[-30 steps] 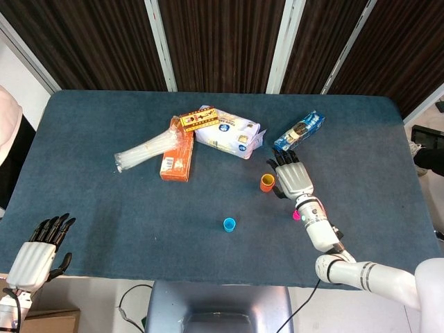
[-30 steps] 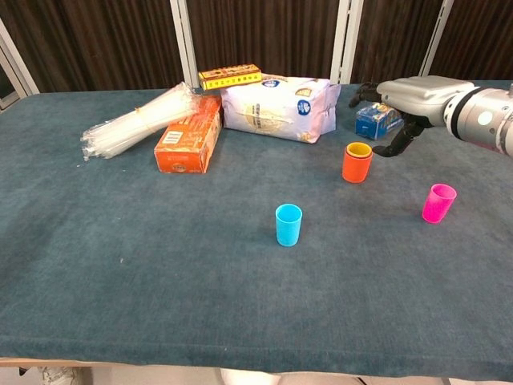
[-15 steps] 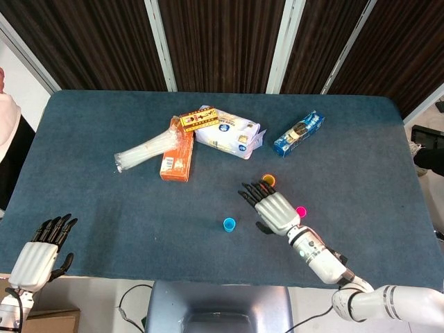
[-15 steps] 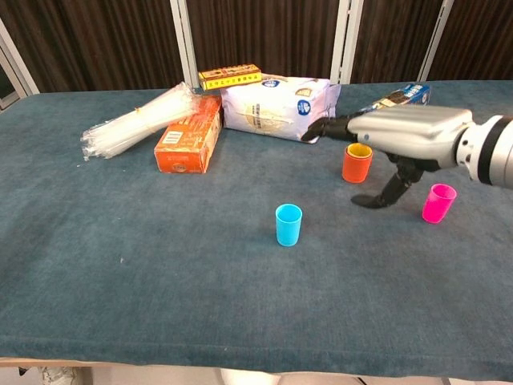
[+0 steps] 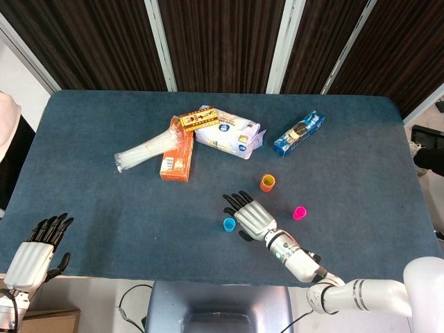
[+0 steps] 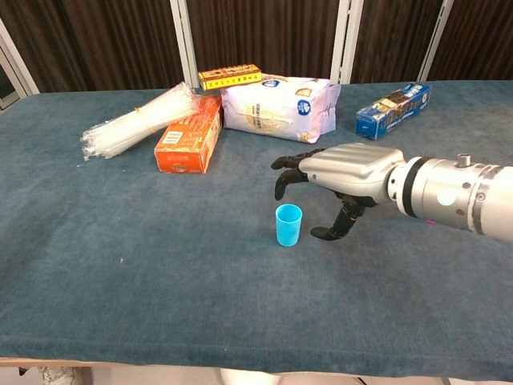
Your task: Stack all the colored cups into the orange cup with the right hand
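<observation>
Right hand [image 6: 341,172] fingers [image 6: 282,183] spread and curled above blue cup [image 6: 288,224], thumb low beside it, nothing held, apparently set for a grasp. Orange cup [image 5: 268,182] and pink cup [image 5: 300,213] stand apart. Left hand [image 5: 35,253] idle at table edge [image 5: 104,274], fingers apart.

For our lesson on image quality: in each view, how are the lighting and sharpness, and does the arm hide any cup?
Head view: even, soft lighting, faint shadows, all sharp; blue cup, orange cup and pink cup all show. Chest view: equally sharp, but the right hand and forearm hide the orange and pink cups.
</observation>
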Robot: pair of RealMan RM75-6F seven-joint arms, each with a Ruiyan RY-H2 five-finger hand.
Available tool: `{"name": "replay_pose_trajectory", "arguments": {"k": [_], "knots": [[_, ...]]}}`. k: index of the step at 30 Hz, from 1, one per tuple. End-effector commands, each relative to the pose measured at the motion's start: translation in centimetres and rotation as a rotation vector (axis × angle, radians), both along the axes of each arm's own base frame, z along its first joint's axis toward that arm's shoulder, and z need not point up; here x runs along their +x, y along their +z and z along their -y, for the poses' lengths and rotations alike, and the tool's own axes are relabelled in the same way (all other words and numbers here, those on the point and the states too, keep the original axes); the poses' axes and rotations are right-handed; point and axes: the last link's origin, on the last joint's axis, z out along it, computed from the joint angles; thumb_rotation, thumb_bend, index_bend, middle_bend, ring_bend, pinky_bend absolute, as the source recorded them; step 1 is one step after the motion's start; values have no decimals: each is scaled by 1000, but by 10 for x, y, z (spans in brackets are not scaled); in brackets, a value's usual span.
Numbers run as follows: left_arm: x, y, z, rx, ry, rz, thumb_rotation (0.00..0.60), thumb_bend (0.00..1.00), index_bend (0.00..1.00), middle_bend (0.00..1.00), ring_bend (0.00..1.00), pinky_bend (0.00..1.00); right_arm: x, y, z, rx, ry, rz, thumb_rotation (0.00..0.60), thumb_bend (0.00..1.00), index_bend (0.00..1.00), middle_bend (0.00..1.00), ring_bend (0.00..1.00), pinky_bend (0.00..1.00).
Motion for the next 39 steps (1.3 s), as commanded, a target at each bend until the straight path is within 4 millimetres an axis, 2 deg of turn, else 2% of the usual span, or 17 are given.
{"name": "replay_pose_trajectory", "arguments": {"k": [1,13,19,24,28,31,35,39], "knots": [[0,0,0,0,-1,1,600,449,0,31,60,109,1,-2,1,1,-3,4,600,461,409,0,0,0],[1,0,2,-3,-5,2,600,451,0,31,59,109,8,-12,4,1,-21,40,600,462,473,0,0,0],[1,0,2,-7,-8,1,600,450,0,31,59,110,9,-14,5,-15,-24,55,600,465,572,13,0,0],[1,-1,2,-11,-8,-2,600,449,0,31,60,109,11,-12,6,-34,-31,81,600,477,609,35,0,0],[1,-2,2,-11,-8,-3,600,449,0,30,60,109,11,5,14,-102,-35,120,600,478,610,38,0,0],[1,-2,3,-10,-9,-2,600,449,0,30,60,109,9,31,33,-239,-50,172,600,478,607,37,0,0],[2,-2,3,-11,-11,-4,600,449,0,30,59,109,0,56,60,-357,-119,212,600,478,608,39,0,0],[2,-5,2,-18,-9,-7,600,450,0,30,60,109,-12,66,77,-394,-173,182,600,478,609,41,0,0]]}}
